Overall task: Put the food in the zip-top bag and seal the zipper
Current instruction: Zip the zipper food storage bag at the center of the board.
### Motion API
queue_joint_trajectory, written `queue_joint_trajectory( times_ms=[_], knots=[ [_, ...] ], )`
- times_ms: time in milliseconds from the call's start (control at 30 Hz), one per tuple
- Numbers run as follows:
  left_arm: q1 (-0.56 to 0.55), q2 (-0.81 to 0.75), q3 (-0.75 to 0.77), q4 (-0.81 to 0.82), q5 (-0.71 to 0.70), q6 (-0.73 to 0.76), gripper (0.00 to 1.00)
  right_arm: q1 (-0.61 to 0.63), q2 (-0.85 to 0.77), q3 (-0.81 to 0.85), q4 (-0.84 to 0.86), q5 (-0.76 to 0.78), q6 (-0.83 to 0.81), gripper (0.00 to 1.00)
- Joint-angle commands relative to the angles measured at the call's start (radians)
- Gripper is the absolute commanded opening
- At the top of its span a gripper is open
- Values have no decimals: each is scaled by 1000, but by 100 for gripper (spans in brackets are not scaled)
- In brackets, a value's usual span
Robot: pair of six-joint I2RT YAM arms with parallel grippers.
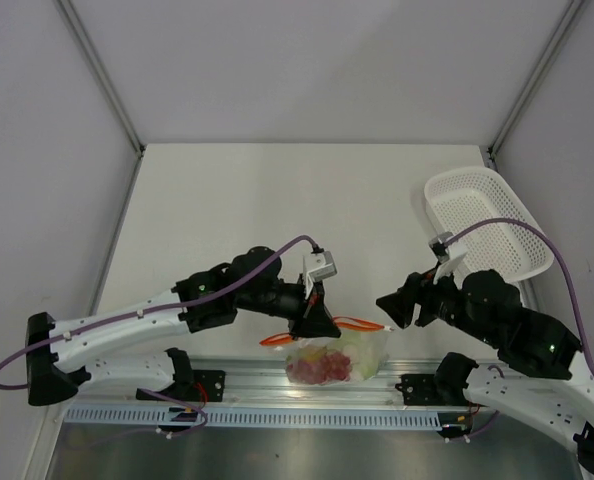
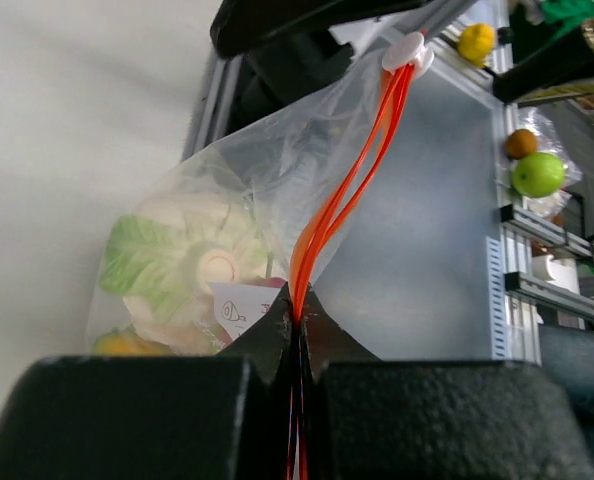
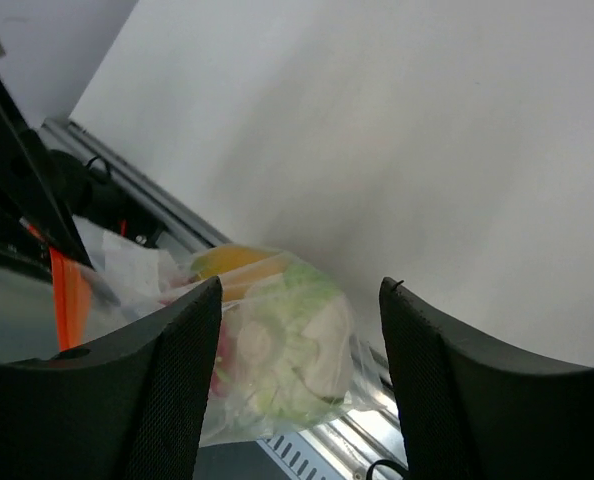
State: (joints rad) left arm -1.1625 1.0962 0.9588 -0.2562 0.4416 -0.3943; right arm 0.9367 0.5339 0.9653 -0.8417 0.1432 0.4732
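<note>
The clear zip-top bag (image 1: 339,357) hangs at the table's near edge between the two arms. Inside it are the food pieces: dark red grapes (image 1: 319,370), a green-and-white leafy piece (image 2: 182,258) and a yellow-orange fruit (image 3: 235,264). The orange-red zipper (image 2: 345,185) runs along the bag's mouth to a white slider (image 2: 408,50) at its far end. My left gripper (image 2: 299,322) is shut on the zipper strip near its middle. My right gripper (image 1: 389,306) is open just right of the bag. Its fingers (image 3: 192,330) frame the bag (image 3: 287,350) without touching it.
A white mesh basket (image 1: 482,218) stands at the back right of the table. A metal rail (image 1: 277,388) runs along the near edge under the bag. Loose toy fruits (image 2: 537,172) lie beyond the table in the left wrist view.
</note>
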Motion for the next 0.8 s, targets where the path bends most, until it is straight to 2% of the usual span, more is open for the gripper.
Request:
queue_joint_trajectory(
  times_ms=[0, 167, 500, 767],
  knots=[
    [36, -71, 24, 2, 140, -1, 1, 4, -57, -22, 124, -192, -113, 66],
    [50, -47, 41, -58, 118, -14, 1, 4, -77, -27, 138, -188, -119, 66],
    [82, -44, 37, -12, 262, -44, 1, 2, -118, -2, 46, -195, -114, 65],
    [185, -55, 87, 24, 437, -133, 1, 2, -89, -27, 118, -450, -116, 66]
  ],
)
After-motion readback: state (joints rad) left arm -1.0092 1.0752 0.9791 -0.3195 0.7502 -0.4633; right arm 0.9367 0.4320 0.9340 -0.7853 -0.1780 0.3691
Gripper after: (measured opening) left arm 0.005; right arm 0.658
